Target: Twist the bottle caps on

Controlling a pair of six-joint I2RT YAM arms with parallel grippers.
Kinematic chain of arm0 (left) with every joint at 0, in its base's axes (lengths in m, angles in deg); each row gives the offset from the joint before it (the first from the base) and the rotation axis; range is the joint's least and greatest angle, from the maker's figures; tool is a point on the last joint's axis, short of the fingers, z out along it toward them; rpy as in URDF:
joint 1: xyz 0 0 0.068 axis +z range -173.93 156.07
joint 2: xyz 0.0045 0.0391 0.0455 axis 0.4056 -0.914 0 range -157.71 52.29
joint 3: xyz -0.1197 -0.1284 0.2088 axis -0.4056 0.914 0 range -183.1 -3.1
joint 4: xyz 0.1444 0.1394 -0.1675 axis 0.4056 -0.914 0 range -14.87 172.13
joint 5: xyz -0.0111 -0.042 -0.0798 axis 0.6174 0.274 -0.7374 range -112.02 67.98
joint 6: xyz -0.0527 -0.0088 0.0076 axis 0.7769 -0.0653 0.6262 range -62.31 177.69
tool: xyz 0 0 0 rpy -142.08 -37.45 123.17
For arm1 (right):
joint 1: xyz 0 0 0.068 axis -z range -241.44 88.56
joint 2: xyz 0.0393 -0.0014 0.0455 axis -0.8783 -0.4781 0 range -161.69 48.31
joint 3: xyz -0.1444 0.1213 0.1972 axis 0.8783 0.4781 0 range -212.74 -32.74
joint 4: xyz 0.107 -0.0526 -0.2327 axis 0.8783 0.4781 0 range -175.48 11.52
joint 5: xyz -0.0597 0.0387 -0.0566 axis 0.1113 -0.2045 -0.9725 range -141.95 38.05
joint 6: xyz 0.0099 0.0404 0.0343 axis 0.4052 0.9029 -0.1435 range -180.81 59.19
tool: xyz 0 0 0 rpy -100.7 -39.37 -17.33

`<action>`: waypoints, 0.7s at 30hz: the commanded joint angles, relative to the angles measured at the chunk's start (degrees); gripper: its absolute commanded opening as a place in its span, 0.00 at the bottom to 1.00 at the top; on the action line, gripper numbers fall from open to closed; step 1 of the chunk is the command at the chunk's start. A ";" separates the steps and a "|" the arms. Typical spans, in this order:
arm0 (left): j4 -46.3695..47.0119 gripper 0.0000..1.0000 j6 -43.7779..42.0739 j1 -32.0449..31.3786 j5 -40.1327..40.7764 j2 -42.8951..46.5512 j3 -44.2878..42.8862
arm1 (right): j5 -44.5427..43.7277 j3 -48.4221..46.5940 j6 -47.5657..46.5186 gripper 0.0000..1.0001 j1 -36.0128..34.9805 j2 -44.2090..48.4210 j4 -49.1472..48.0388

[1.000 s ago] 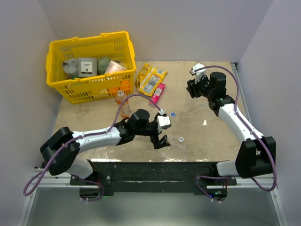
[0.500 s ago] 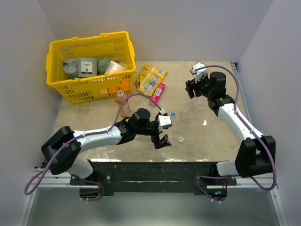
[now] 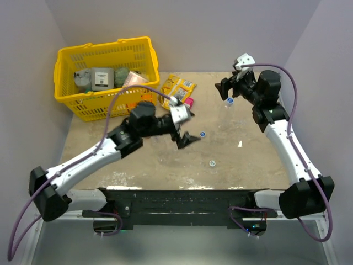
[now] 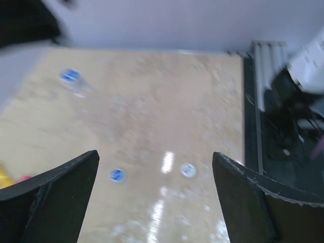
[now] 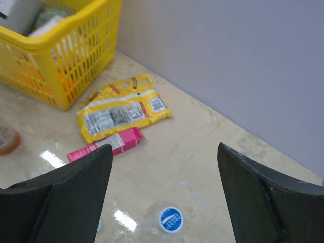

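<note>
White arms [image 3: 287, 144], black joints [image 3: 141, 115], purple cables [image 3: 126, 91].

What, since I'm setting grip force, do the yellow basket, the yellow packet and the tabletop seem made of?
Basket: likely rigid plastic, glossy, with moulded lattice walls. Yellow packet: seemingly thin plastic film, shiny and creased. Tabletop: glossy beige marble pattern with glare spots; stone or laminate, cannot tell.

Beige table [image 3: 165, 165] carrying a yellow basket [image 3: 99, 107], yellow snack packet [image 3: 177, 91], pink packet [image 5: 119, 140], blue cap [image 3: 203, 133] and whitish cap [image 3: 212, 163].
</note>
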 commanded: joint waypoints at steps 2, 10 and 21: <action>-5.79 0.99 6.90 17.55 8.12 7.49 -11.97 | 11.42 1.38 3.59 0.85 -8.49 2.77 3.29; 0.98 0.99 14.81 42.97 16.21 17.50 -3.29 | 17.59 5.27 7.19 0.90 -24.95 -1.15 -3.58; -3.41 0.99 18.51 49.50 12.26 26.56 4.72 | 14.25 -3.17 3.41 0.92 -36.12 -15.23 -3.93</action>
